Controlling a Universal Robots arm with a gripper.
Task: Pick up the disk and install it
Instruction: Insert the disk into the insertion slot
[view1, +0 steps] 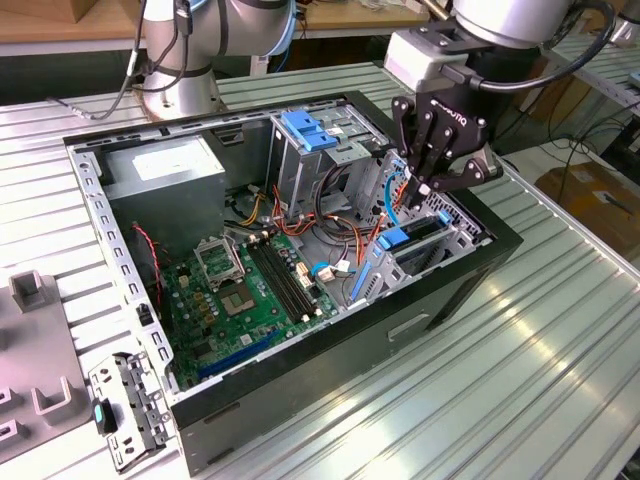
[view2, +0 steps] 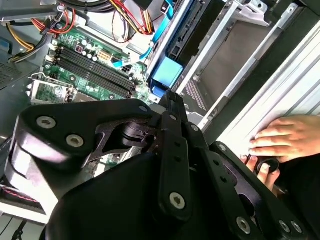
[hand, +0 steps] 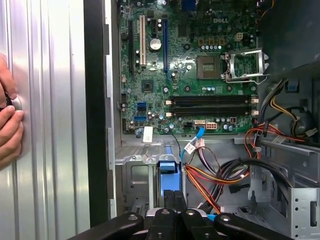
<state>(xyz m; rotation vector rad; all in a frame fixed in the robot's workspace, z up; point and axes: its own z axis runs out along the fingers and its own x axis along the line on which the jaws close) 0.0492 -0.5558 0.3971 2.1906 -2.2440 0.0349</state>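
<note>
- The gripper (view1: 413, 190) points down into the computer case (view1: 330, 355), its black fingers pressed together with nothing between them.
- The disk (view1: 408, 238) sits just below the fingertips in the metal drive bay (view1: 455, 235), blue tab toward them (contact cannot be told).
- Orange and red cables (view1: 335, 215) lie beside it.
- The green motherboard (view1: 245, 290) lies farther off.
- Outside the case, a person's hand (view2: 287, 137) rests on the ribbed table (view1: 500, 380).
</note>
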